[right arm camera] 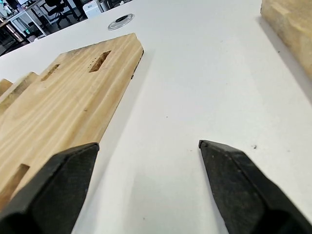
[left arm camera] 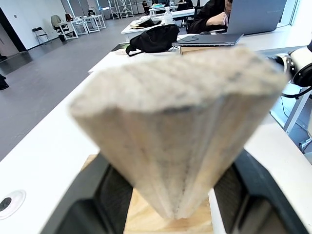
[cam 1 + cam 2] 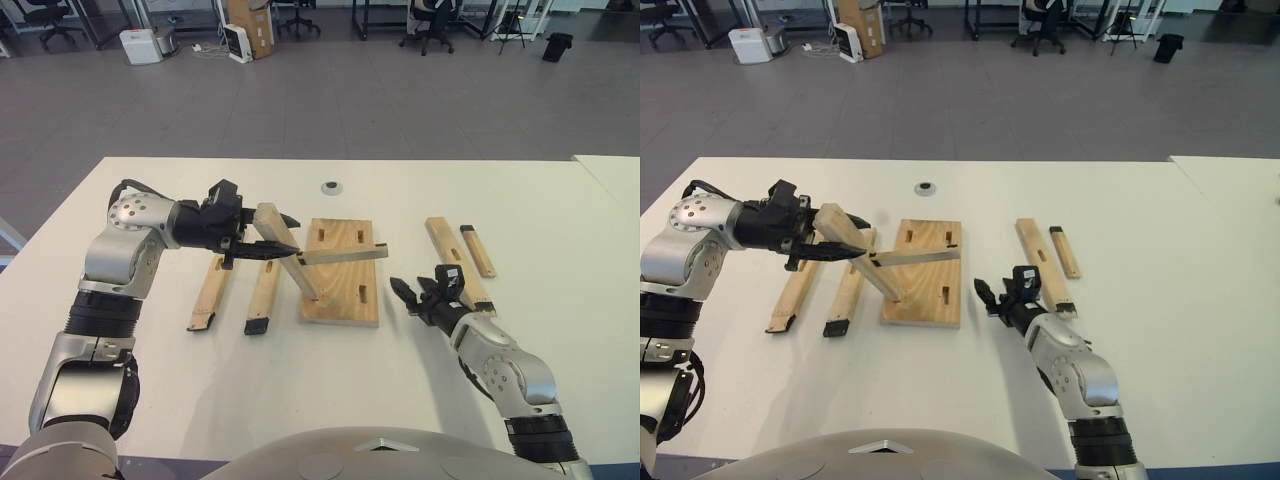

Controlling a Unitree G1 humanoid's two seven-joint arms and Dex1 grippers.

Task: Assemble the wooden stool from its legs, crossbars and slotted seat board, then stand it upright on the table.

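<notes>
My left gripper [image 3: 280, 246] is shut on a wooden leg [image 3: 306, 282] near its upper end. The leg stands tilted, with its lower end on the slotted seat board [image 3: 345, 302]. A thin crossbar [image 3: 345, 255] sticks out sideways from the leg over the board. In the left wrist view the leg's end [image 2: 180, 126] sits between the black fingers [image 2: 97, 195]. My right gripper [image 3: 405, 293] moves open just above the table, right of the board [image 1: 63, 102], with nothing between its fingertips [image 1: 53, 190].
Two more legs [image 3: 212, 292] [image 3: 265, 290] lie side by side left of the board. Another leg [image 3: 455, 265] and a short crossbar [image 3: 478, 250] lie to its right, close behind my right gripper. A round grommet [image 3: 331, 187] sits farther back on the white table.
</notes>
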